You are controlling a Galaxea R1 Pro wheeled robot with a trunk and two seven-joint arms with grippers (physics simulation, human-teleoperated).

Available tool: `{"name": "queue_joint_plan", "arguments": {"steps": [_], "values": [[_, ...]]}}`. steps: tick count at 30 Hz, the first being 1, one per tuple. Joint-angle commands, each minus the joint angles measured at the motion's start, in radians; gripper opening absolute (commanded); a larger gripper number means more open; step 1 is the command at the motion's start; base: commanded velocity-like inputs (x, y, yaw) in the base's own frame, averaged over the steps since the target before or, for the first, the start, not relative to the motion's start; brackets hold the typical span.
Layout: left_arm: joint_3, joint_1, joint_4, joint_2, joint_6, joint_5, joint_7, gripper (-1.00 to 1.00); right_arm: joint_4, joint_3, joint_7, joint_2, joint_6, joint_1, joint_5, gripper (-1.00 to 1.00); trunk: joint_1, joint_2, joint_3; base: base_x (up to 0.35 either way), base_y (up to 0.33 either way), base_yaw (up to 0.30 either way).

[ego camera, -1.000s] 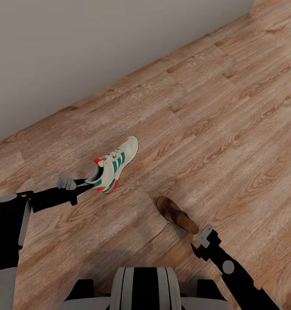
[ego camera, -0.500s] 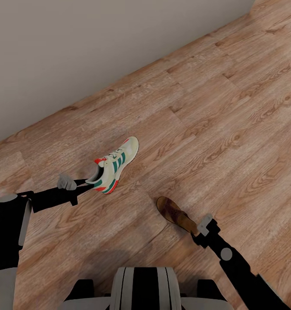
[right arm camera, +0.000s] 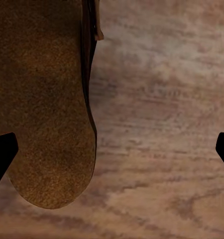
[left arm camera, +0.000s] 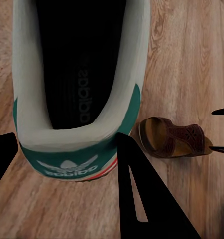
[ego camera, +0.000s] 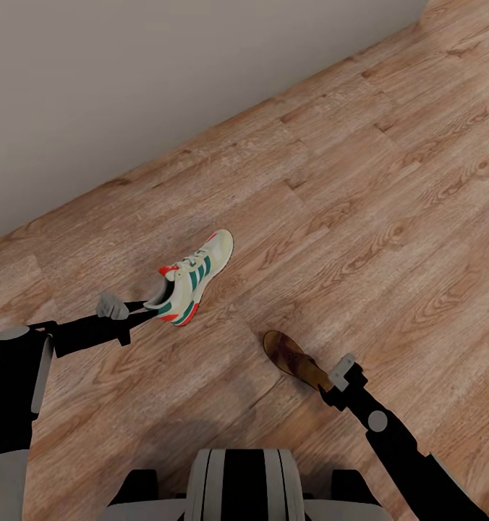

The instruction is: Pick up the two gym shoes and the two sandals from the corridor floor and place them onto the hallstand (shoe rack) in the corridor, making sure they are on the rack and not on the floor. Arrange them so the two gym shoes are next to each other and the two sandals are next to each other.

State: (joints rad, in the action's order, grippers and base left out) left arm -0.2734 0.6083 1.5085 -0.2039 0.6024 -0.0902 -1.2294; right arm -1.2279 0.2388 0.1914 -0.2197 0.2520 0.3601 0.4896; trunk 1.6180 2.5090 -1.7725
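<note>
Scene: light wood-grain corridor floor [ego camera: 389, 181] under a grey wall [ego camera: 129, 79] filling the upper left of the head view.

Gym shoe: cream-white, green-striped gym shoe [ego camera: 190, 278] left of centre in the head view, toe toward the wall, red-orange heel nearest the robot; seen from the heel end in the left wrist view [left arm camera: 79, 89].

Left gripper [ego camera: 139, 310]: at lower left of the head view, right against the shoe's heel; in the left wrist view, dark fingers [left arm camera: 142, 199] straddle the heel, one on each side. Jaws: closed around the heel or merely bracketing it, cannot tell.

Sandal: dark brown sandal [ego camera: 296, 359] just right of bottom centre in the head view, flat on the planks; tan footbed [right arm camera: 45, 109] close up in the right wrist view, also visible beyond the sneaker in the left wrist view [left arm camera: 174, 139].

Right gripper [ego camera: 331, 382]: at the sandal's near end, lower right of the head view. Jaws: spread wide, fingertips at the two side edges of the right wrist view, holding nothing.

Risk, sandal: footbed off to one side of the gap, so closing now likely pinches an edge, or shoves the sandal along the floor.

Risk, sneaker: a hold on the heel alone likely lets the toe sag and the shoe twist free on lifting.
</note>
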Motion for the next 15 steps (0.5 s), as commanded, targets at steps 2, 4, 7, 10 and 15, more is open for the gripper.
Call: {"name": "queue_joint_plan", "arguments": {"steps": [2, 4, 7, 10, 15], "values": [[-0.001, 0.001, 0.001, 0.000, 0.010, -0.006, -0.007, -1.00, -0.001, 0.002, 0.005, 0.000, 0.006, 0.000, 0.011, 1.00, 0.000, 0.000, -0.001, 0.000, 0.000, 0.000], [-0.001, 0.001, 0.001, 0.001, 0.010, -0.006, -0.007, -1.00, -0.001, 0.002, 0.006, 0.000, 0.006, 0.000, 0.011, 1.00, 0.000, 0.000, -0.001, 0.000, 0.000, 0.000], [-0.001, 0.001, 0.001, 0.001, 0.010, -0.006, -0.008, -1.00, 0.000, 0.003, 0.006, 0.000, 0.006, 0.000, 0.011, 1.00, 0.000, 0.000, -0.001, 0.000, 0.000, 0.000], [-0.001, 0.001, 0.002, 0.001, 0.010, -0.006, -0.008, -1.00, 0.002, 0.003, 0.006, 0.003, 0.006, 0.000, 0.011, 1.00, 0.000, 0.000, -0.001, 0.000, 0.000, 0.000], [-0.001, 0.000, 0.001, 0.001, 0.010, -0.006, -0.008, -1.00, 0.051, 0.005, 0.006, 0.045, 0.006, 0.001, 0.011, 1.00, 0.000, 0.000, -0.001, 0.000, 0.000, 0.000]]}}
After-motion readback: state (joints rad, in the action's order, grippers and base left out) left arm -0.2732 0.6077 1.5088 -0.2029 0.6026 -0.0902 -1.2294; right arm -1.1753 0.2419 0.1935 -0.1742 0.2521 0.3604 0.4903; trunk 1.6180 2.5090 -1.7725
